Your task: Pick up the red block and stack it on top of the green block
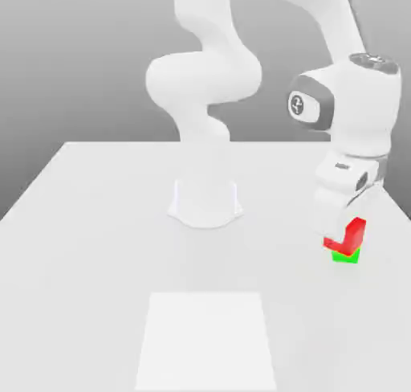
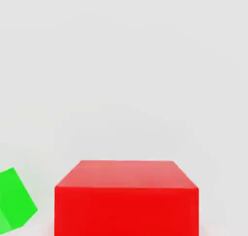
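Observation:
My gripper (image 1: 342,234) hangs at the exterior view's right, low over the table, shut on the red block (image 1: 356,229). One white finger (image 1: 335,220) covers part of that cube. The green block (image 1: 345,256) shows just beneath the red one in this view, resting on the table. Whether the two cubes touch I cannot tell. In the hand view the red block (image 2: 126,201) looms large and close, and the green block (image 2: 14,203) sits off to one side of it, turned at an angle.
The arm's white base (image 1: 205,202) stands mid-table. A paler square patch (image 1: 205,338) lies on the white table (image 1: 96,222) near its front edge. The blocks sit close to the table's edge on the exterior view's right.

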Tool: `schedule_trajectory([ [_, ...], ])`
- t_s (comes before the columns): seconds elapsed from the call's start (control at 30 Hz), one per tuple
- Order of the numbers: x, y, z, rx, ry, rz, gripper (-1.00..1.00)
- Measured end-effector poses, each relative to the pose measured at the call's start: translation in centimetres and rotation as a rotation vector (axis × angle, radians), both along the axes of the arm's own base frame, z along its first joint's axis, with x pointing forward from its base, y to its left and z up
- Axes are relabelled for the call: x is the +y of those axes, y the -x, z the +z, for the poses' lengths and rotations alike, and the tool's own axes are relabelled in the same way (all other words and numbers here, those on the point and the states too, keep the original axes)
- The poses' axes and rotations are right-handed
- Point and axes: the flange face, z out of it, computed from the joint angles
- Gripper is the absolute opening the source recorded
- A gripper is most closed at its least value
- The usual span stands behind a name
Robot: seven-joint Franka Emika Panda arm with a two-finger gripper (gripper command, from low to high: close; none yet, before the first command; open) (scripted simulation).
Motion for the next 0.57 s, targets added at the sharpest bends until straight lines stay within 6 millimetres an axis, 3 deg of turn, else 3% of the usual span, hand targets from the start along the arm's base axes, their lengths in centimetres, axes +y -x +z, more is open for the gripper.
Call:
schedule_trajectory([
  [0.1,2.0,4.8,0.2,-0.007,0.009,0.228,-1.0],
  [0.17,2.6,6.5,-0.2,-0.013,0.016,0.312,-1.0],
  [0.47,2.7,6.9,-5.8,-0.017,0.019,0.336,-1.0],
  [0.5,2.6,6.9,-6.3,-0.015,0.018,0.335,1.0],
  [0.57,2.6,6.9,-6.3,-0.015,0.018,0.335,1.0],
])
